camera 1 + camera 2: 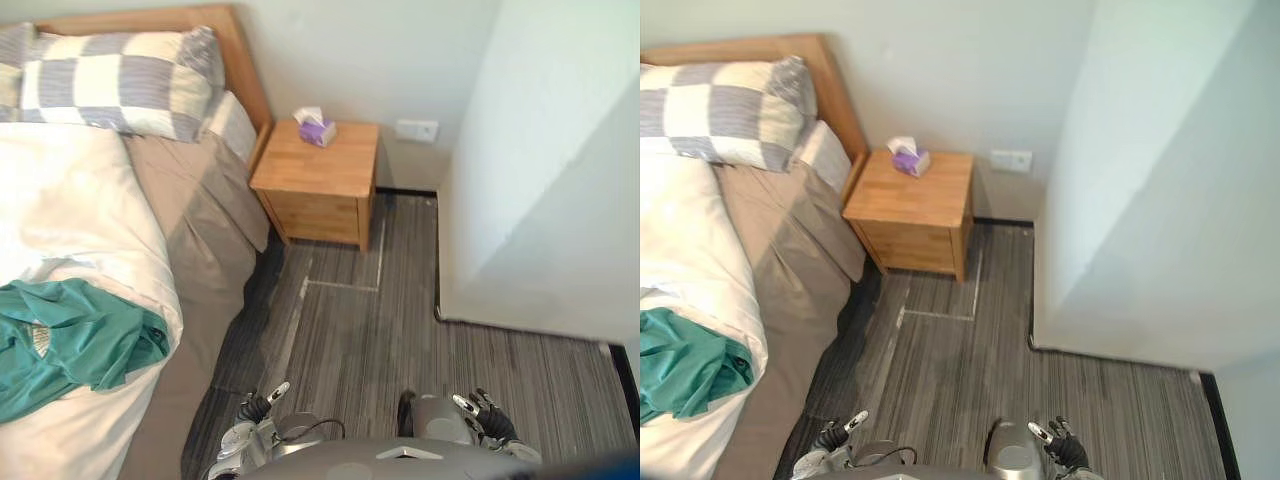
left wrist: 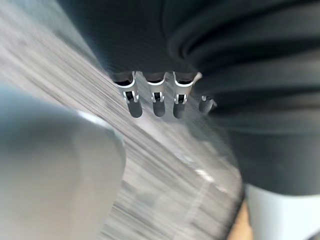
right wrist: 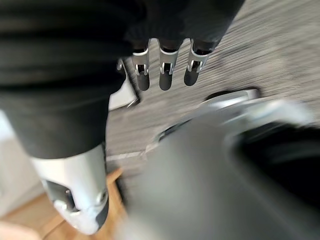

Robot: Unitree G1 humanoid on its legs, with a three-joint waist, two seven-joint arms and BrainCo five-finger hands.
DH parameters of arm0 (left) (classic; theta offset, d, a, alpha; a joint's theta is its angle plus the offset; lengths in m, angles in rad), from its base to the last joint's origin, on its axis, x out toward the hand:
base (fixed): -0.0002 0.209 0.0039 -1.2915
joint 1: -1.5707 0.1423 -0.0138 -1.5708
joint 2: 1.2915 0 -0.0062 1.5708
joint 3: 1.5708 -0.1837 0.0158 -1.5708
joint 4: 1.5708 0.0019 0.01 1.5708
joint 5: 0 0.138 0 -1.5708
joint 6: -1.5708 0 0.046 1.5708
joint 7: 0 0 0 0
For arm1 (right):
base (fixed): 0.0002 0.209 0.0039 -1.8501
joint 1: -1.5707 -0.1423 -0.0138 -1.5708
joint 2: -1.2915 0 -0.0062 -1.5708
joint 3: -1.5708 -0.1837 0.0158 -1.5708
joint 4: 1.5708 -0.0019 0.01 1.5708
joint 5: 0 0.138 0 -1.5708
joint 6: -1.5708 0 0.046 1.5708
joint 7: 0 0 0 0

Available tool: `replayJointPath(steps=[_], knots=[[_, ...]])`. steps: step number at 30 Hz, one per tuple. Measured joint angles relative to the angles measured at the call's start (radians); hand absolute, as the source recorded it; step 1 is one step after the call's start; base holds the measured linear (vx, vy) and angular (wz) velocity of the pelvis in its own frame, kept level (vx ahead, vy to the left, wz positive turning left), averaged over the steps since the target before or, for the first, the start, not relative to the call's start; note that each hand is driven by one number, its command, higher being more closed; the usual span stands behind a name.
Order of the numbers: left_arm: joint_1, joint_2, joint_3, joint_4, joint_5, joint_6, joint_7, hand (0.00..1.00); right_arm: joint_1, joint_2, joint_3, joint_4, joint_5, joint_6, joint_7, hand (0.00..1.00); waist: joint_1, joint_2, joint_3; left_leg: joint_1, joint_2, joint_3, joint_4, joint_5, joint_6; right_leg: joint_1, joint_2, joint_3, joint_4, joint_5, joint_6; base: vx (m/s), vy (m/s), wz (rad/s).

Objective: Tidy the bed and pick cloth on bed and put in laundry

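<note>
A crumpled teal cloth (image 1: 70, 340) lies on the white duvet (image 1: 70, 210) near the bed's side edge, at the view's left. Both hands hang low at the bottom of the eye views, over the striped grey floor and well apart from the bed. My left hand (image 1: 255, 410) is nearest the bed's beige side. My right hand (image 1: 488, 415) is further right. In the wrist views the left hand's fingers (image 2: 157, 102) and the right hand's fingers (image 3: 165, 75) are relaxed and hold nothing.
A grey-and-cream checked pillow (image 1: 110, 80) rests against the wooden headboard (image 1: 235, 50). A wooden nightstand (image 1: 320, 180) with a purple tissue box (image 1: 317, 128) stands beside the bed. A white wall (image 1: 540, 180) juts out at the right, leaving a strip of floor (image 1: 360, 340) between.
</note>
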Motion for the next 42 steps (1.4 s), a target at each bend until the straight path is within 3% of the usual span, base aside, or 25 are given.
replayJointPath(steps=[3, 5, 6, 7, 9, 11, 12, 13, 14, 15, 18, 22, 24, 26, 27, 28, 31, 34, 36, 37, 39, 41, 42], knots=[[-0.001, -0.001, -0.003, -0.019, 0.000, -0.002, 0.000, 0.00, -0.006, 0.003, -0.002, -0.014, -0.032, -0.006, 0.000, 0.00, -0.001, -0.006, 0.004, -0.055, -0.061, 0.146, -0.201, 0.004, 0.008, 0.088, -0.028, -0.085, -0.064, -0.005, 0.010, 0.24, -0.075, 0.69], [-0.001, -0.002, -0.006, -0.028, 0.000, -0.001, 0.003, 0.00, 0.001, 0.007, -0.004, -0.016, -0.032, -0.003, -0.004, 0.00, -0.002, -0.009, 0.007, -0.075, -0.089, 0.279, -0.350, 0.106, 0.031, 0.135, -0.046, -0.163, -0.079, -0.026, 0.044, 0.22, 0.015, 1.12], [-0.001, -0.001, -0.011, -0.029, -0.001, -0.001, 0.003, 0.00, 0.006, 0.005, -0.004, -0.014, -0.032, -0.002, -0.006, 0.00, -0.001, -0.006, 0.008, -0.087, -0.089, 0.373, -0.420, 0.194, 0.090, 0.164, -0.047, -0.213, -0.081, -0.054, 0.072, 0.20, 0.080, 1.27], [0.001, 0.008, 0.000, -0.029, 0.000, -0.003, 0.004, 0.00, 0.005, 0.014, -0.002, -0.002, -0.031, -0.002, -0.013, 0.00, 0.011, -0.032, 0.004, -0.081, -0.116, 0.397, -0.435, 0.188, 0.141, 0.192, -0.070, -0.250, -0.078, -0.073, 0.094, 0.21, 0.106, 1.17], [-0.005, 0.028, 0.002, -0.034, 0.001, -0.003, 0.002, 0.00, -0.009, 0.028, -0.001, -0.002, -0.026, -0.006, -0.015, 0.00, 0.033, -0.054, -0.003, -0.095, -0.140, 0.443, -0.435, 0.147, 0.137, 0.192, -0.095, -0.275, -0.073, -0.089, 0.118, 0.26, 0.148, 0.68], [-0.015, 0.027, 0.034, -0.042, 0.004, 0.000, 0.002, 0.00, -0.053, 0.031, 0.002, -0.002, -0.019, -0.008, -0.018, 0.00, 0.054, -0.074, 0.007, -0.103, -0.167, 0.434, -0.417, 0.105, 0.185, 0.181, -0.134, -0.291, -0.011, -0.114, 0.147, 0.28, 0.148, 0.34], [-0.021, 0.026, 0.044, -0.041, 0.015, 0.005, 0.003, 0.00, -0.074, 0.029, 0.001, -0.002, -0.019, -0.009, -0.022, 0.00, 0.057, -0.084, 0.011, -0.095, -0.192, 0.416, -0.424, 0.094, 0.201, 0.152, -0.180, -0.283, 0.098, -0.122, 0.158, 0.28, 0.157, 0.32], [-0.022, 0.030, 0.044, -0.040, 0.043, 0.014, 0.004, 0.00, -0.089, 0.029, 0.002, -0.006, -0.015, -0.009, -0.024, 0.00, 0.058, -0.083, 0.010, -0.081, -0.214, 0.394, -0.433, 0.091, 0.207, 0.091, -0.233, -0.253, 0.257, -0.109, 0.147, 0.29, 0.159, 0.71], [-0.023, 0.036, 0.038, -0.040, 0.079, 0.020, 0.004, 0.00, -0.101, 0.036, 0.006, -0.013, 0.003, -0.010, -0.024, 0.00, 0.047, -0.089, 0.016, -0.057, -0.245, 0.349, -0.454, 0.089, 0.222, 0.002, -0.290, -0.184, 0.475, -0.057, 0.115, 0.37, 0.124, 1.14], [-0.023, 0.045, 0.035, -0.035, 0.095, 0.021, 0.009, 0.00, -0.103, 0.041, 0.012, -0.010, 0.016, -0.010, -0.023, 0.00, 0.040, -0.092, 0.016, -0.030, -0.258, 0.296, -0.464, 0.085, 0.233, -0.052, -0.298, -0.130, 0.611, -0.073, 0.130, 0.32, 0.059, 1.18], [-0.011, 0.064, 0.014, -0.031, 0.085, 0.019, 0.037, 0.00, -0.099, 0.045, 0.051, -0.008, 0.029, -0.020, -0.022, 0.00, 0.040, -0.085, 0.020, 0.049, -0.264, 0.196, -0.507, 0.088, 0.231, -0.097, -0.253, -0.083, 0.611, -0.109, 0.142, 0.33, -0.018, 1.19], [-0.016, 0.079, -0.045, -0.073, 0.049, 0.024, 0.040, 0.00, -0.089, 0.047, 0.090, -0.037, 0.030, -0.029, -0.023, 0.00, 0.042, -0.087, 0.018, 0.090, -0.247, 0.026, -0.556, 0.103, 0.180, -0.147, -0.095, 0.080, 0.217, -0.105, 0.166, 0.29, -0.182, 1.26], [-0.040, 0.075, -0.081, -0.074, 0.050, 0.032, 0.036, 0.00, -0.092, 0.047, 0.110, -0.042, 0.051, -0.035, -0.026, 0.00, 0.041, -0.077, 0.024, 0.089, -0.217, -0.078, -0.577, 0.105, 0.146, -0.163, -0.001, 0.231, -0.053, -0.002, 0.162, 0.20, -0.300, 1.39], [-0.042, 0.078, -0.099, -0.074, 0.050, 0.037, 0.022, 0.00, -0.090, 0.050, 0.127, -0.042, 0.071, -0.037, -0.029, 0.00, 0.043, -0.095, 0.026, 0.095, -0.212, -0.150, -0.569, 0.090, 0.116, -0.159, 0.010, 0.319, -0.208, 0.102, 0.173, 0.22, -0.399, 1.24], [-0.036, 0.091, -0.095, -0.075, 0.046, 0.038, 0.020, 0.00, -0.086, 0.051, 0.144, -0.040, 0.081, -0.043, -0.029, 0.00, 0.042, -0.127, 0.038, 0.099, -0.223, -0.191, -0.538, 0.059, 0.086, -0.152, -0.012, 0.337, -0.223, 0.164, 0.180, 0.29, -0.566, 1.18], [-0.036, 0.087, -0.095, -0.073, 0.048, 0.042, 0.022, 0.00, -0.081, 0.048, 0.146, -0.039, 0.091, -0.049, -0.030, 0.00, 0.042, -0.128, 0.045, 0.106, -0.209, -0.206, -0.514, 0.036, 0.070, -0.146, 0.001, 0.322, -0.180, 0.211, 0.121, 0.23, -0.476, 0.99], [-0.030, 0.058, -0.108, -0.065, 0.051, 0.038, 0.025, 0.00, -0.118, 0.025, 0.148, -0.044, 0.136, -0.087, -0.029, 0.00, 0.032, -0.043, 0.045, 0.128, -0.116, -0.176, -0.536, 0.036, 0.030, -0.167, 0.065, 0.250, -0.054, 0.086, 0.054, 0.21, -0.348, 0.52], [-0.026, 0.053, -0.106, -0.058, 0.020, 0.031, 0.027, 0.00, -0.108, 0.029, 0.144, -0.059, 0.138, -0.089, -0.046, 0.00, 0.024, -0.039, 0.037, 0.116, -0.102, -0.096, -0.513, 0.099, 0.022, -0.164, 0.052, 0.199, -0.011, 0.021, 0.035, 0.24, -0.242, 0.54], [-0.028, 0.050, -0.093, -0.055, 0.000, 0.028, 0.026, 0.00, -0.078, 0.034, 0.139, -0.057, 0.137, -0.073, -0.067, 0.00, 0.020, -0.038, 0.038, 0.056, -0.080, -0.053, -0.376, 0.115, 0.019, -0.109, 0.043, 0.160, -0.049, 0.025, 0.023, 0.23, -0.194, 0.65], [-0.026, 0.046, -0.074, -0.053, 0.001, 0.026, 0.025, 0.00, -0.055, 0.039, 0.109, -0.041, 0.148, -0.057, -0.083, 0.00, 0.016, -0.041, 0.038, 0.023, -0.051, -0.004, -0.275, 0.132, 0.019, -0.048, 0.033, 0.118, -0.078, 0.036, -0.002, 0.22, -0.142, 0.69], [-0.023, 0.039, -0.065, -0.036, 0.005, 0.010, 0.019, 0.00, -0.030, 0.026, 0.054, -0.019, 0.147, -0.057, -0.114, 0.00, 0.020, -0.042, 0.030, 0.027, -0.016, 0.114, -0.231, 0.120, 0.017, 0.022, 0.027, 0.084, -0.116, 0.038, -0.013, 0.20, -0.058, 0.48], [-0.022, 0.032, -0.065, -0.028, 0.010, 0.008, 0.012, 0.00, -0.032, 0.003, -0.012, 0.002, 0.145, -0.060, -0.134, 0.00, 0.018, -0.032, 0.020, 0.030, -0.034, 0.186, -0.317, 0.101, 0.009, 0.042, 0.013, 0.079, -0.126, 0.038, -0.013, 0.18, 0.060, 0.28], [-0.019, 0.032, -0.058, -0.028, 0.013, 0.008, -0.003, 0.00, -0.035, -0.011, -0.050, 0.006, 0.140, -0.068, -0.142, 0.00, 0.019, -0.032, 0.020, 0.031, -0.070, 0.200, -0.436, 0.132, 0.011, 0.049, 0.001, 0.077, -0.127, 0.037, -0.009, 0.13, 0.114, 0.17]])
